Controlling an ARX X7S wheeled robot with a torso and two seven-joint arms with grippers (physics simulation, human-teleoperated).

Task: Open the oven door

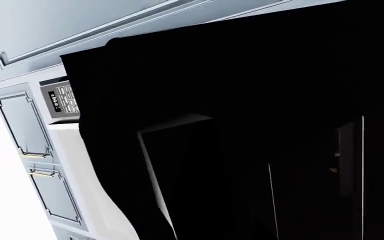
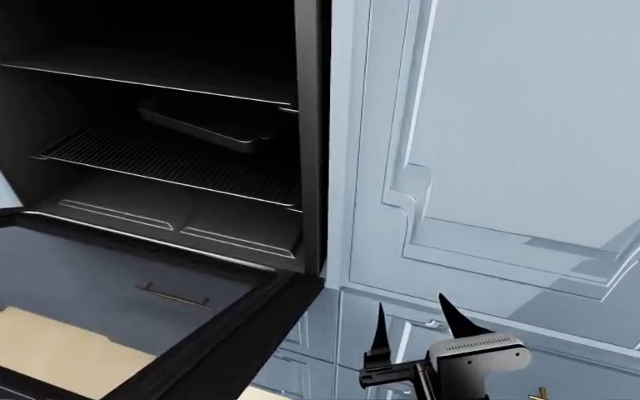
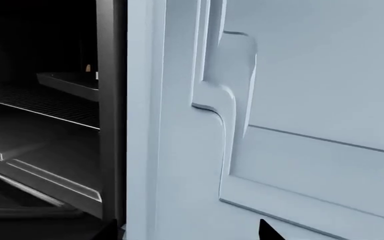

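Our right claw (image 2: 409, 321) hangs released, low beside the cabinet (image 2: 520, 150).
We see the oven door (image 2: 131, 292) dropped open at lower left, racks (image 2: 176, 167) exposed; our left claw's state we cannot tell.

Pale blue panelled cabinetry (image 2: 498, 150) surrounds oven; brass-handled drawers (image 1: 42, 172); even, soft light.

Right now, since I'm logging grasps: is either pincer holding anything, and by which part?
The right pincer is open and empty beside the cabinet. The left pincer is out of view, so its hold can't be told. The oven door hangs open.
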